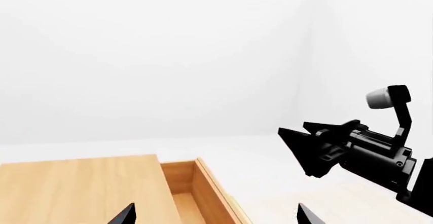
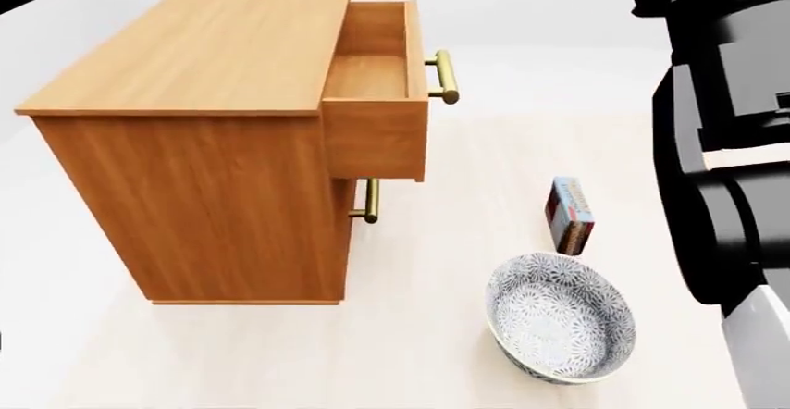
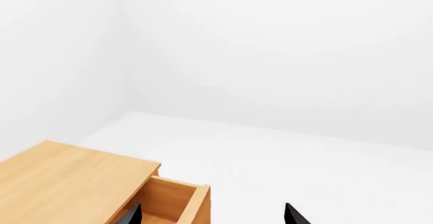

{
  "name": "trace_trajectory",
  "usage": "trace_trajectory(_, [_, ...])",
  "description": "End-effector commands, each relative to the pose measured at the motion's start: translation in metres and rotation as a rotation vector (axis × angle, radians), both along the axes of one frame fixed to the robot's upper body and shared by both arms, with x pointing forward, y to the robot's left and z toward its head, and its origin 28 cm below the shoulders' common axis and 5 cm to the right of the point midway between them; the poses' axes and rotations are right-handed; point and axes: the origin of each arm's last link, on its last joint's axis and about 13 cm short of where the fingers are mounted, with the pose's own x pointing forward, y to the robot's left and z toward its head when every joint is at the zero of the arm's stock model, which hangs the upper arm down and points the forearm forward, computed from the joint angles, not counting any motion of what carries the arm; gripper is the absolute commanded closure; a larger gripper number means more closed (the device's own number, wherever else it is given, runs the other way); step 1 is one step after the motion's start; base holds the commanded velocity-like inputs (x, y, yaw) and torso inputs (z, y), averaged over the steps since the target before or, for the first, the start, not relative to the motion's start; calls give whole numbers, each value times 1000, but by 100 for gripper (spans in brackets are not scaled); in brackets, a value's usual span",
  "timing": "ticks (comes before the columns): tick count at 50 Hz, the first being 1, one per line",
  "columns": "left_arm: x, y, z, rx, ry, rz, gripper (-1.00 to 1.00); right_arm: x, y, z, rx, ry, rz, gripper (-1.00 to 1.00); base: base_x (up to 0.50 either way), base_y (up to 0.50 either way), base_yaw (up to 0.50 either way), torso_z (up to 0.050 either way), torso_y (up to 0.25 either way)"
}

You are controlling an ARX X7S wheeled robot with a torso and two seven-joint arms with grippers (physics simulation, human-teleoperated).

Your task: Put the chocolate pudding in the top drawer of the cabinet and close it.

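My left hand (image 1: 215,215): only two finger tips show in left wrist view, spread wide, nothing between. My right hand (image 3: 214,215): tips likewise spread apart, empty; seen from left wrist camera it hangs in air beside cabinet. Cabinet (image 2: 185,150) stands on pale surface (image 2: 432,270), top drawer (image 2: 376,80) pulled out, inside bare. Chocolate pudding (image 2: 571,213) stands on edge on surface, well apart from cabinet, just beyond patterned bowl (image 2: 560,317). Lower drawer handle (image 2: 366,201) visible under open drawer.
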Motion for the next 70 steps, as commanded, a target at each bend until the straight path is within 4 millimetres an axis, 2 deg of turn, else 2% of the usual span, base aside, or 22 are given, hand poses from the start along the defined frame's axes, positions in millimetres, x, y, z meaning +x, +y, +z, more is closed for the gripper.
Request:
trace_trajectory(1, [-7,0,3,3,-10,4,-100,-1,5,8,14,5,23,-100,0,0,0,0,0])
trace_trajectory(12, [-27,3,6,3,-29,33,-100,-16,25,15,29,196,144,-100,0,0,0,0,0])
trace_trajectory(20, [-38,3,8,3,-85,7,-100,-22,39,17,64,270,163,-100,0,0,0,0,0])
trace_trajectory(38, [-44,2,11,42,-140,-29,-100,-32,64,12,75,396,122,-100,0,0,0,0,0])
trace_trajectory(47, [-50,0,16,60,-156,-32,-100,-29,69,5,-17,384,3,-100,0,0,0,0,0])
trace_trajectory(56, [-57,1,16,78,-169,-29,-100,-25,69,-8,-74,390,-41,-100,0,0,0,0,0])
trace_trajectory(70, [-63,-1,20,99,-196,-30,-100,-24,65,-12,-57,419,-41,-100,0,0,0,0,0])
